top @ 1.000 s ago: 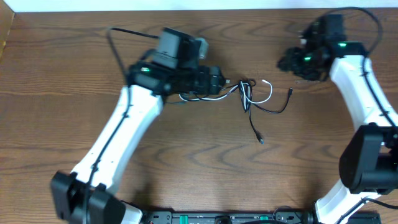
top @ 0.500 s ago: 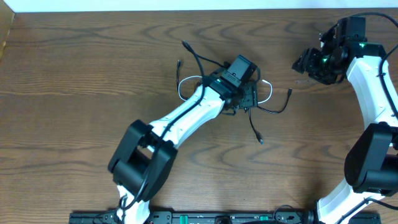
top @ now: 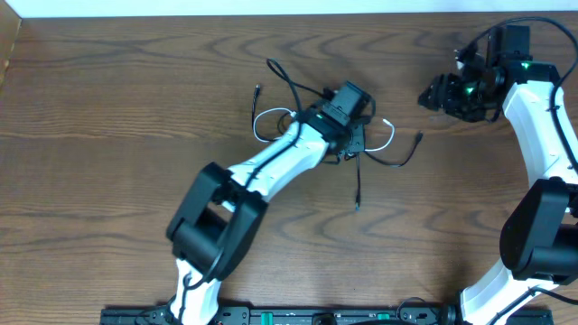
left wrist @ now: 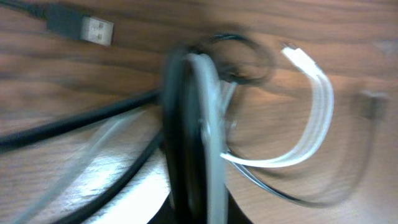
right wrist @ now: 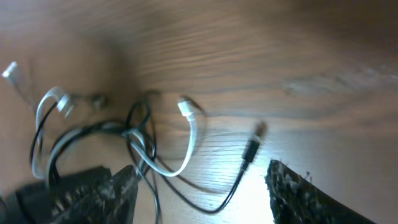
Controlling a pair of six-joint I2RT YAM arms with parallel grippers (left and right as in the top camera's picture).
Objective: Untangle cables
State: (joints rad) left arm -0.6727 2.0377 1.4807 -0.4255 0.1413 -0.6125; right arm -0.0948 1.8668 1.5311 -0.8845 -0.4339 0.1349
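The left jaws are seen drawn together on the cables (left wrist: 208, 124) in the left wrist view, where a single dark column stands at centre with a white strand laid along it. That view is blurred, so the exact seating of the strands cannot be confirmed. The right jaws are recorded as partly open and clamped on nothing; in the right wrist view one dark finger (right wrist: 112, 186) is at lower left and the other at lower right, with cables on the table (right wrist: 280, 56) between them.

The left arm (top: 271, 162) is extended across the table (top: 108, 135) to its middle, and its wrist sits directly over the knot. The right arm (top: 533, 108) is held at the far right edge, well apart from the tangle.

The white cable (top: 394, 135) is noted on both sides of the left wrist: one loop curls out to the right and a second loop lies to the left. In the left wrist view the same white cable (left wrist: 317, 124) arcs away from the jaws to a pale plug end.

A black cable (top: 358, 185) runs straight toward the near edge from the knot and ends in a small plug (top: 357, 207). A second black strand curves rightward beneath the white loop to another plug (top: 421, 136). A USB plug (left wrist: 87, 28) on a black lead is observed at the upper left of the left wrist view, flat on the table.
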